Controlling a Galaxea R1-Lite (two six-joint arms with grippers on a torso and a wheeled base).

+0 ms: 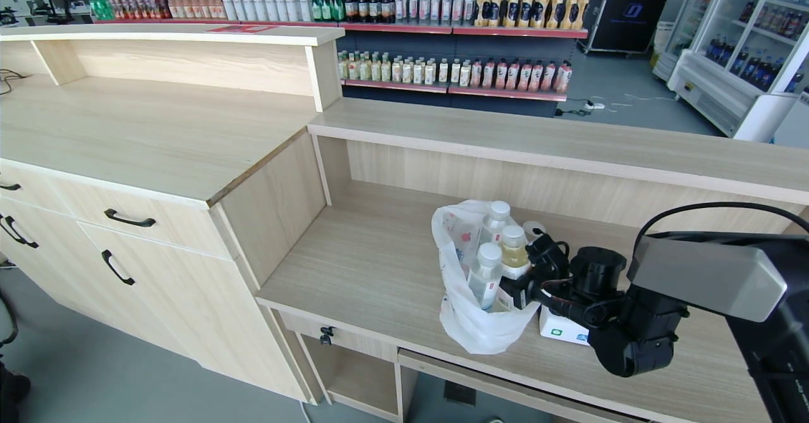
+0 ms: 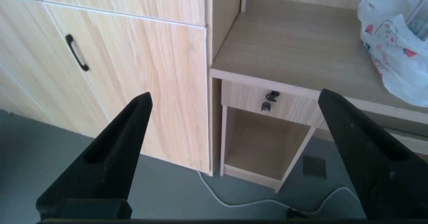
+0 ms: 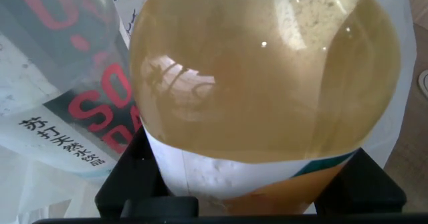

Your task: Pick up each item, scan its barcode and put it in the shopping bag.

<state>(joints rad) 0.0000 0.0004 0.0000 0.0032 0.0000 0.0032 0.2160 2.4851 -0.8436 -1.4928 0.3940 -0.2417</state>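
A white plastic shopping bag (image 1: pixel 471 325) stands open on the low wooden desk (image 1: pixel 366 265) with three bottles upright inside. My right gripper (image 1: pixel 528 277) is at the bag's right side, opening around the yellow drink bottle (image 1: pixel 515 253), which has a white cap. Close up, the yellow drink bottle (image 3: pixel 267 83) sits between the black fingers (image 3: pixel 134 180), beside a clear bottle with red print (image 3: pixel 60 63). Two more white-capped clear bottles (image 1: pixel 485 276) (image 1: pixel 496 219) stand beside it. My left gripper (image 2: pixel 234 160) hangs open and holds nothing, raised in front of the desk, with the bag (image 2: pixel 394 43) far off.
A small white box (image 1: pixel 559 329) lies on the desk under my right arm, and a small white round object (image 1: pixel 535 228) sits behind the bag. A taller counter with drawers (image 1: pixel 126 220) adjoins on the left. Shelves of drinks (image 1: pixel 442 12) stand beyond.
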